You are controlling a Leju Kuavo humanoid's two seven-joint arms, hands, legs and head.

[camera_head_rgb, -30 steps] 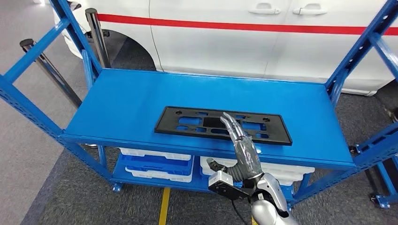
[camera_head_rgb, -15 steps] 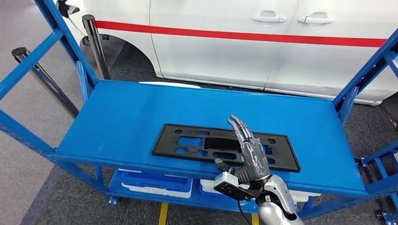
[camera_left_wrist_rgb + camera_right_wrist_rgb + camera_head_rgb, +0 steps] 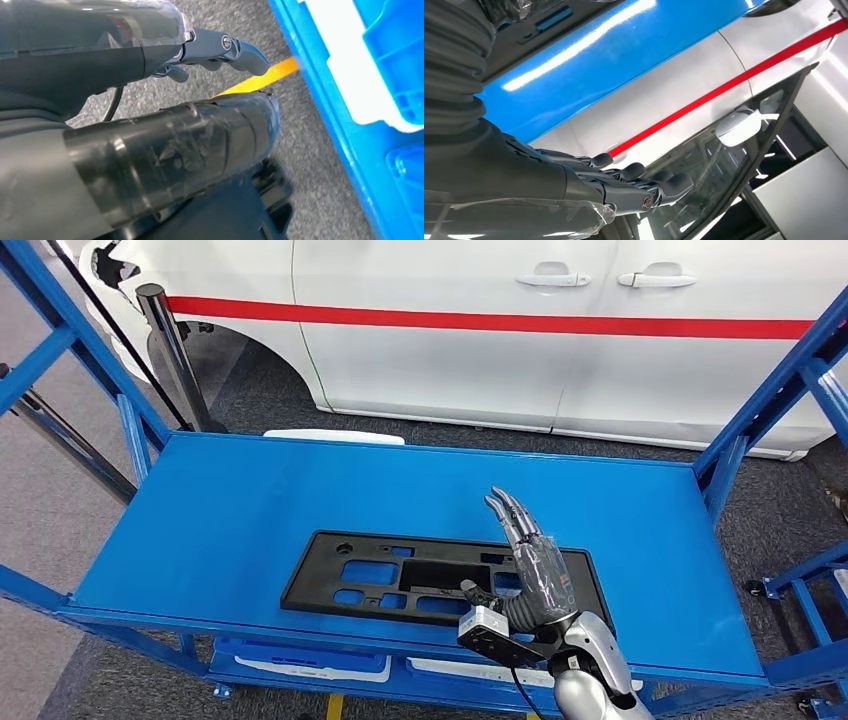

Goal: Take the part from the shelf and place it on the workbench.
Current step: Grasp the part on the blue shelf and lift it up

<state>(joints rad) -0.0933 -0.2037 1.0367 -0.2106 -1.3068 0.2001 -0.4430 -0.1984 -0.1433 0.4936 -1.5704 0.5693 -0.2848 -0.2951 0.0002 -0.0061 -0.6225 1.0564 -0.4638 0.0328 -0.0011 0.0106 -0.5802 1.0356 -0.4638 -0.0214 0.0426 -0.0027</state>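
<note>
A flat black plastic part with several cut-outs lies on the blue shelf top, near its front edge. My right hand hovers over the part's right end. Its fingers are stretched forward and apart, its thumb points toward the part's middle, and it holds nothing. The right wrist view shows those fingers spread, with the shelf top and a strip of the part beside them. My left hand hangs low beside the shelf over grey carpet, holding nothing.
A white car with a red stripe stands close behind the shelf. Blue uprights frame both ends, and a metal post stands at the back left. White and blue bins sit on the lower shelf. A yellow floor line runs beneath.
The whole picture has shifted, so the camera has moved closer to the shelf. My right hand still reaches over the part's right half near its front edge.
</note>
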